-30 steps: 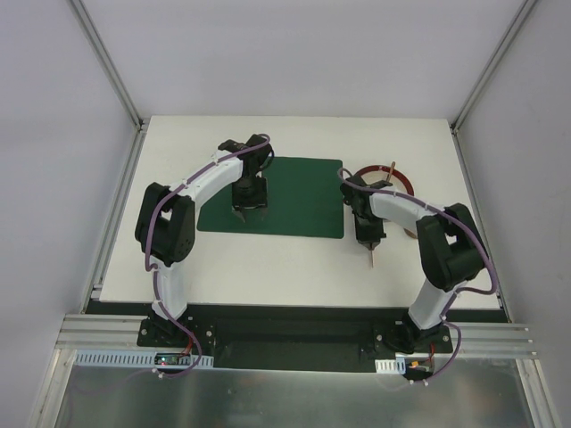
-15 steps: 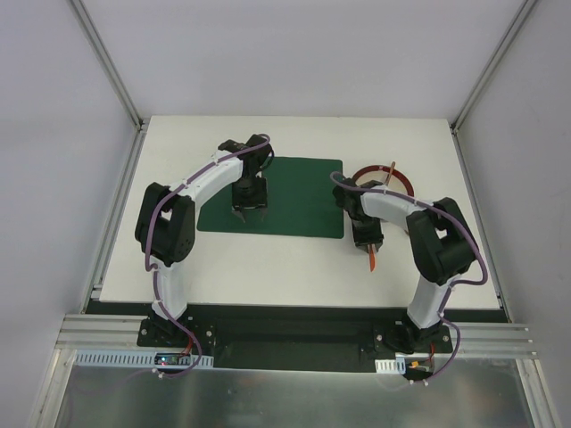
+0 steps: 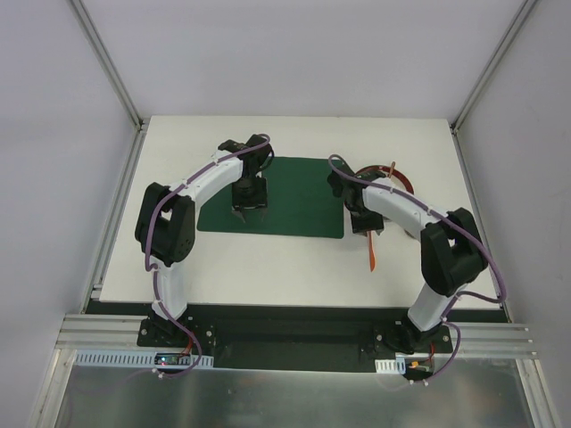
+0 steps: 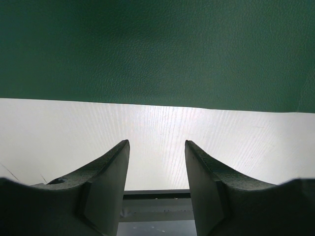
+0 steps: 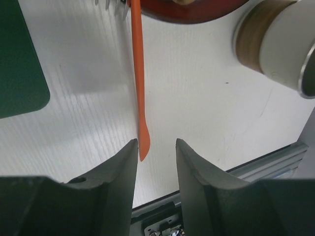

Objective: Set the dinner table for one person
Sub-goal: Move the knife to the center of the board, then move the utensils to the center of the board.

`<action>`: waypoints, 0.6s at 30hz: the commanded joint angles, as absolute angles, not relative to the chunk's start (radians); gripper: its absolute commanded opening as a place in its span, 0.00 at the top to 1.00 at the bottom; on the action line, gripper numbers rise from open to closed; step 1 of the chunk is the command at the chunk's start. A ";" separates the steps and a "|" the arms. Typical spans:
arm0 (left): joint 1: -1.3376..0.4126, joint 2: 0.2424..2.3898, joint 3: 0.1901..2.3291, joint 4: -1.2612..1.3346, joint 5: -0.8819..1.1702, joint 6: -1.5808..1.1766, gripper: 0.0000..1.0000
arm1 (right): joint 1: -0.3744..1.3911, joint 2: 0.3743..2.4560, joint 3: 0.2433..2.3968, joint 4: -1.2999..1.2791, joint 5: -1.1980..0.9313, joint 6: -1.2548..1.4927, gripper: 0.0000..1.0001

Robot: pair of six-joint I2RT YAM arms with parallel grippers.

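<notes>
The orange-handled utensil at upper centre looks light, stiff and thin, probably best pinched mid-handle by the right hand, whose jaws stand apart.

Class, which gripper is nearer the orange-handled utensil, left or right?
Right. The right gripper is directly over the handle end of the orange-handled utensil, jaws open. The left gripper is over the near edge of the green placemat, well away.

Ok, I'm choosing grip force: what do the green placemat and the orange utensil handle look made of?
Placemat: likely faux leather or vinyl, matte, with fine pebbled grain. Utensil handle: probably plastic, smooth, uniformly orange, faint sheen.
</notes>
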State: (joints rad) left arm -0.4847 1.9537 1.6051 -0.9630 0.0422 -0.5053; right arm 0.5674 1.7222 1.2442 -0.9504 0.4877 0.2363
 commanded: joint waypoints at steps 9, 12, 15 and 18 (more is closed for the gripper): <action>-0.491 1.913 1.600 -0.986 0.011 -0.477 0.52 | 0.420 1.953 1.632 -0.991 0.517 0.111 0.57; -0.491 1.931 1.612 -0.986 0.014 -0.472 0.52 | 0.371 2.016 1.719 -0.997 0.486 0.077 0.55; -0.491 1.947 1.628 -0.988 0.017 -0.471 0.51 | 0.330 2.072 1.833 -1.002 0.465 0.054 0.49; -0.491 1.965 1.647 -0.989 0.017 -0.465 0.51 | 0.292 2.124 1.917 -1.005 0.419 0.034 0.45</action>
State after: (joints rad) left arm -0.4847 1.9556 1.6066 -0.9630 0.0402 -0.4843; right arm 0.3267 2.0884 1.8122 -0.9775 0.4702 0.0879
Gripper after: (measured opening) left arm 0.486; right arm 0.544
